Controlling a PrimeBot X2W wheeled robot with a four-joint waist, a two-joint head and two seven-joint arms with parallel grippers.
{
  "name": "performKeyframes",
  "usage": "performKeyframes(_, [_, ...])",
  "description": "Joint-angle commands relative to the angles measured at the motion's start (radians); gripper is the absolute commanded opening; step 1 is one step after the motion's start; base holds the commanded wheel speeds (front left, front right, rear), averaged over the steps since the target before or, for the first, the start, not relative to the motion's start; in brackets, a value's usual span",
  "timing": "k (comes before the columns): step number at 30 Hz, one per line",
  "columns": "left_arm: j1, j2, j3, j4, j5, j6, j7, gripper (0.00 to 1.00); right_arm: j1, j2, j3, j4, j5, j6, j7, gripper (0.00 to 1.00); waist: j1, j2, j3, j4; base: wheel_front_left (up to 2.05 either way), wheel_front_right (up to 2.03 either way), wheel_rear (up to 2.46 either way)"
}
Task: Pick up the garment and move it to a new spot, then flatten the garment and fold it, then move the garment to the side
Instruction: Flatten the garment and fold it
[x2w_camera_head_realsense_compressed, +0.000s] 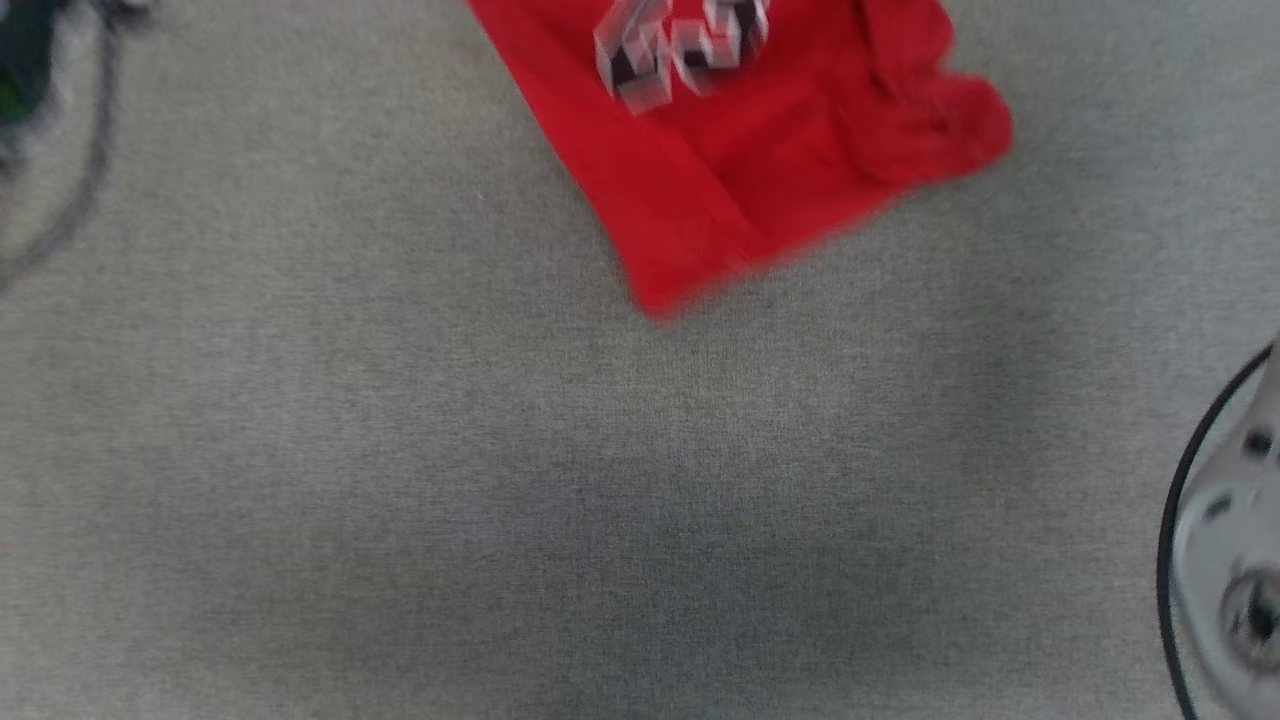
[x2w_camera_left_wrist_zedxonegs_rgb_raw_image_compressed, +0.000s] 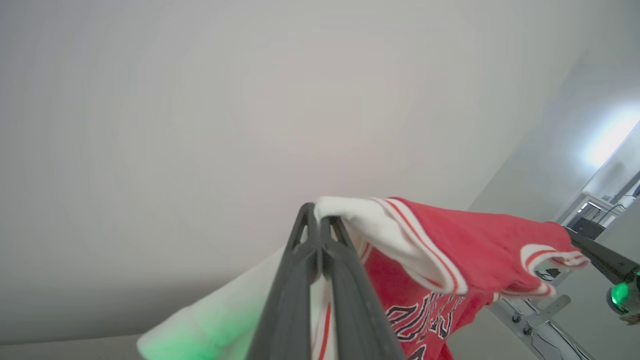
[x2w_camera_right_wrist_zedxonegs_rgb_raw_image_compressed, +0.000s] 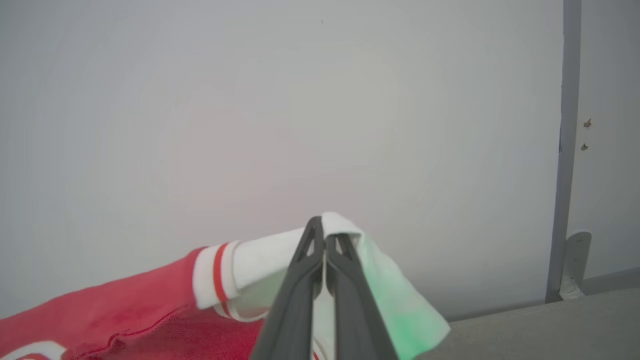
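Note:
The garment (x2w_camera_head_realsense_compressed: 740, 150) is a red T-shirt with white sleeves and black white-outlined characters. Its red lower part shows at the top of the blurred head view, over the grey carpet. In the left wrist view my left gripper (x2w_camera_left_wrist_zedxonegs_rgb_raw_image_compressed: 318, 220) is shut on a white sleeve of the garment (x2w_camera_left_wrist_zedxonegs_rgb_raw_image_compressed: 475, 245), which stretches away to the right. There a dark finger of the other gripper (x2w_camera_left_wrist_zedxonegs_rgb_raw_image_compressed: 595, 256) meets the far striped sleeve. In the right wrist view my right gripper (x2w_camera_right_wrist_zedxonegs_rgb_raw_image_compressed: 324, 232) is shut on a white sleeve, with the red body of the garment (x2w_camera_right_wrist_zedxonegs_rgb_raw_image_compressed: 125, 315) running off to the lower left.
Grey carpet (x2w_camera_head_realsense_compressed: 500, 480) covers the table top. A pale round robot part with a black cable (x2w_camera_head_realsense_compressed: 1225, 540) sits at the right edge of the head view. A dark object with a cable (x2w_camera_head_realsense_compressed: 40, 90) lies at the top left. Pale walls stand behind both grippers.

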Motion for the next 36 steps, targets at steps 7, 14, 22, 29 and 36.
performKeyframes(7, [-0.295, -0.05, 0.054, 0.19, 0.044, 0.003, -0.019, 0.0, -0.359, -0.004, -0.015, 0.312, -0.08, -0.001, -0.288, 0.0, 0.0, 0.0, 0.062, -0.004, 0.0, 0.0, 0.0])
performKeyframes(14, [-0.264, -0.067, 0.04, 0.195, 0.003, 0.003, -0.008, 0.0, -0.44, -0.002, -0.049, 0.484, -0.175, 0.0, -0.368, 0.0, 0.0, 0.0, 0.018, 0.01, 0.0, 0.0, 0.0])
performKeyframes(22, [0.064, 0.012, -0.079, -0.01, -0.043, 0.003, -0.013, 0.0, -0.195, -0.008, 0.055, 0.474, -0.172, 0.0, -0.284, 0.0, 0.0, 0.0, -0.032, 0.014, 0.0, 0.0, 0.0])
performKeyframes(29, [0.352, 0.077, -0.171, -0.158, -0.052, 0.003, -0.054, 0.0, 0.172, -0.068, 0.185, 0.271, -0.039, 0.0, -0.135, 0.0, 0.0, 0.0, -0.088, 0.025, 0.0, 0.0, 0.0])
performKeyframes(36, [0.589, 0.114, -0.214, -0.24, -0.014, 0.003, -0.081, 0.0, 0.661, -0.14, 0.203, -0.15, 0.108, 0.0, 0.097, 0.0, 0.0, 0.0, -0.143, 0.029, 0.0, 0.0, 0.0])
